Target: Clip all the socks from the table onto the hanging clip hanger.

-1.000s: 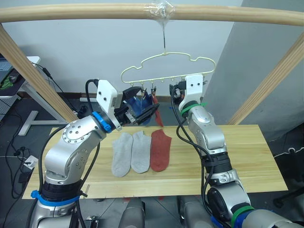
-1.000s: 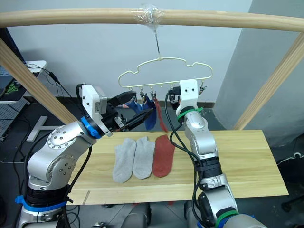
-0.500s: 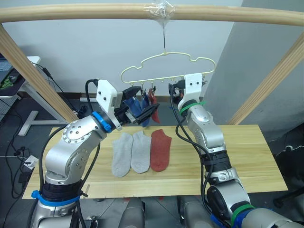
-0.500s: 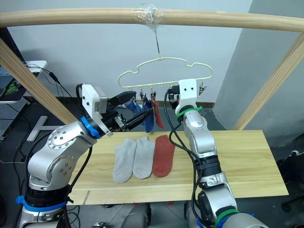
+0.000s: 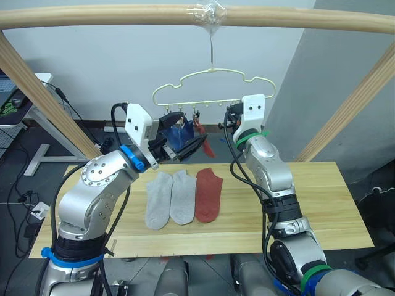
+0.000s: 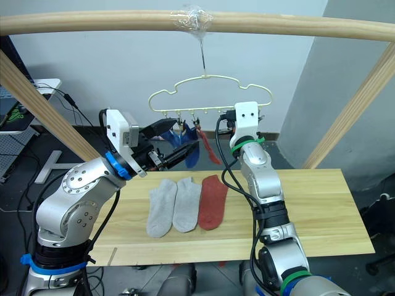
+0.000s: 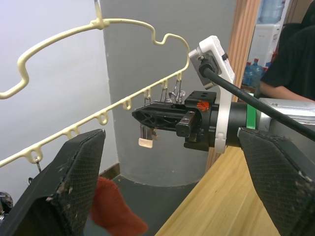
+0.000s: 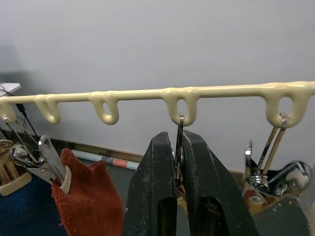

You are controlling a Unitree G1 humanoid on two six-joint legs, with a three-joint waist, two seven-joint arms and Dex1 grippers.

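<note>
A pale-yellow clip hanger [image 5: 210, 92] hangs by its hook from a wooden pole [image 5: 197, 17] overhead, and my right gripper [image 8: 178, 184] is clenched on one of its small metal clips [image 8: 179, 147], the black fingers [image 8: 158, 196] pinching it from both sides just below the loop it dangles from. I judge the step in hand to be squeezing that clip open so a sock can be fed in; to do it well I should hold the pinch steady and keep the hanger from swinging, since it hangs freely and will turn away from any sideways push. A rust red sock [image 8: 86, 199] already hangs from the neighbouring clip, just beside my right fingers, and a blue sock [image 5: 181, 132] hangs beyond it, further along the bar. My left gripper [image 7: 167, 182] faces the right one, its two wide black fingers [image 7: 74, 182] spread well apart with nothing between them; the red sock shows low between them and the pinched clip lies ahead of their tips. Below both grippers, on the light-wood table [image 5: 321, 203], three socks lie flat side by side, touching: two light grey socks [image 5: 171, 197] and a second rust red sock [image 5: 208, 194]. I think one of these must be lifted next. A person in dark clothing [image 7: 290, 64] sits beyond the table.
</note>
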